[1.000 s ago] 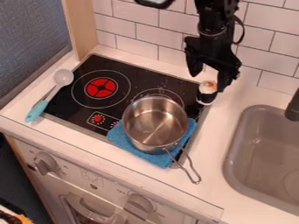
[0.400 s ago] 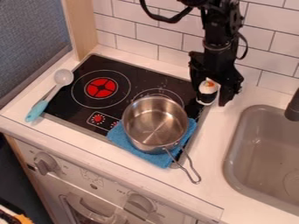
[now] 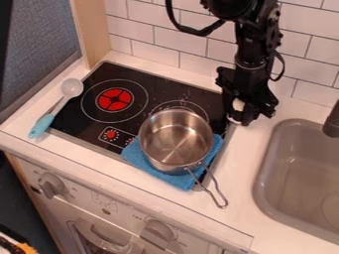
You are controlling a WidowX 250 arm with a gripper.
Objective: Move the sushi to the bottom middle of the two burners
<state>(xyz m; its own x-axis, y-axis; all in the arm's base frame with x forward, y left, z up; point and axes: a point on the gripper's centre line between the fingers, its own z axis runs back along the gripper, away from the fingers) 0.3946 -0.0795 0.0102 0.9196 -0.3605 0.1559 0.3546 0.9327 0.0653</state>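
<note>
At the cooktop's back right corner the black gripper hangs down, its fingers closed around the sides of the sushi. Only a bit of the sushi's white top and its pale lower edge show between them; the rest is hidden. The sushi stands low, by the cooktop's right edge. On the black cooktop, one burner with a red centre lies at left. Another burner is at right, partly covered by the metal pot.
A metal pot sits on a folded blue cloth at the cooktop's front right, its handle pointing to the front right. A blue-handled spoon lies at left. The grey sink is at right.
The gripper has moved down over the sushi, and its fingers have drawn together on it, covering most of it. The pot, cloth and spoon have stayed put.
</note>
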